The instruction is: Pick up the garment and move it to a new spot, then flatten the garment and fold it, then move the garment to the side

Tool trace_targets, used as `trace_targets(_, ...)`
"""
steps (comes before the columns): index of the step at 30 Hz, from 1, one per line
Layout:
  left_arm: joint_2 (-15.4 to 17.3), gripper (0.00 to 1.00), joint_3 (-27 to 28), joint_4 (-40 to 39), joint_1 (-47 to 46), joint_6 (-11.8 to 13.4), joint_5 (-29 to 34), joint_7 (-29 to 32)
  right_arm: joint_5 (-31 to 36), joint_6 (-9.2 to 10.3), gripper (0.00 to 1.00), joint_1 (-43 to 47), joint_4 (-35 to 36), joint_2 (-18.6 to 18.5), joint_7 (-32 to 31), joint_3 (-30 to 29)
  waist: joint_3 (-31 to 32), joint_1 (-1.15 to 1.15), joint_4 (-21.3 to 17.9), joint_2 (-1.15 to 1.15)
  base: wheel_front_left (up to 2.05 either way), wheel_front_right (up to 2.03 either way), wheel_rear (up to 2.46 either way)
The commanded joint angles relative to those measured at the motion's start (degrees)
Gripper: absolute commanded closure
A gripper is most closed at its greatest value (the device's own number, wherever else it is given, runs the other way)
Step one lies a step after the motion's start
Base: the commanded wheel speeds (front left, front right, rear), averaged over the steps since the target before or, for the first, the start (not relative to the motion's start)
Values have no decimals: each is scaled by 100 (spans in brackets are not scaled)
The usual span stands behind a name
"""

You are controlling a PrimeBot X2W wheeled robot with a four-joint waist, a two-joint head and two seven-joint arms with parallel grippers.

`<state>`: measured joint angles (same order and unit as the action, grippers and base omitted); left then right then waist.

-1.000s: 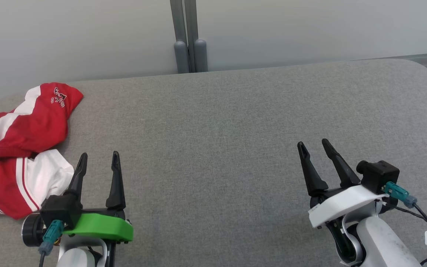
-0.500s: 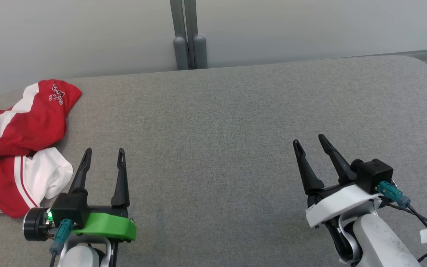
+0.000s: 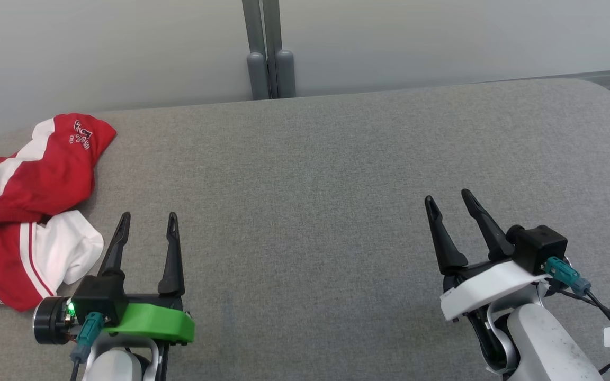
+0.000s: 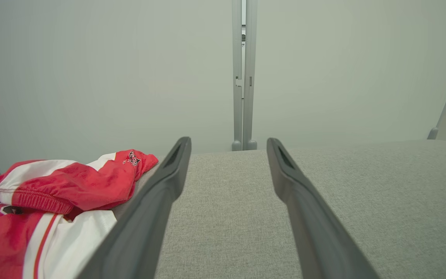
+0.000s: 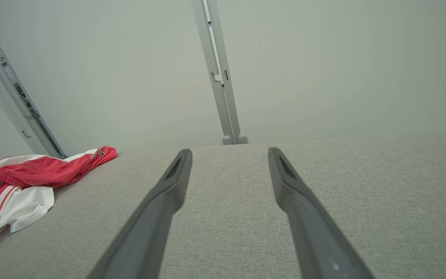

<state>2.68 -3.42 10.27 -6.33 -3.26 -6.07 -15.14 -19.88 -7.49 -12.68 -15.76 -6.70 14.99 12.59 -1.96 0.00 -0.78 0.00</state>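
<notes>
A crumpled red and white garment (image 3: 24, 211) lies bunched at the far left of the grey fabric table (image 3: 305, 211), partly cut off by the head view's left edge. It also appears low and left in the left wrist view (image 4: 52, 201) and the right wrist view (image 5: 25, 182). My left gripper (image 3: 147, 218) stands open just right of the garment, apart from it, with nothing between its fingers. My right gripper (image 3: 448, 196) is open at the lower right over bare table, far from the garment.
Pale wall panels with a grey vertical post (image 3: 265, 53) rise behind the table's far edge. The table's rounded right corner (image 3: 609, 95) is near the frame's right edge. Cables (image 3: 596, 307) trail from the right wrist.
The head camera barely moved, so the scene sits almost where it did one second ago. Both grippers stay open; the right one edged slightly right. The garment has not moved.
</notes>
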Motion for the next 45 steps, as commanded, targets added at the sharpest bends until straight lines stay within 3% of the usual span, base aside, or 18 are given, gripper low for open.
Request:
trace_targets(1, 38, 0, 19, 18, -95, 32, -6, -2, 61, 0, 0, -33, -12, -2, 28, -15, -4, 0, 3, 0, 0, 0, 0)
trace_targets(13, 39, 0, 64, 130, -69, 92, -157, -2, 39, 0, 0, 44, 10, 22, 27, -57, -26, 0, 114, 0, 0, 0, 0)
trace_targets(19, 37, 0, 141, 224, -136, 133, -265, -2, -7, 0, 0, 74, 106, 15, 24, -162, -79, 0, 525, 0, 0, 0, 0)
trace_targets(32, 36, 0, 301, 303, -59, 183, -522, -2, -57, 0, 0, 81, 208, 18, 23, -114, -190, 0, 1801, 0, 0, 0, 0)
trace_targets(38, 34, 0, 401, 352, -32, 172, -693, -2, -93, 0, 0, 27, 193, -13, 23, -79, -232, 0, 2077, 0, 0, 0, 0)
trace_targets(45, 33, 0, 404, 386, -30, 170, -736, -2, -155, 0, 0, 26, 145, -31, 23, 4, -210, 0, 2139, 0, 0, 0, 0)
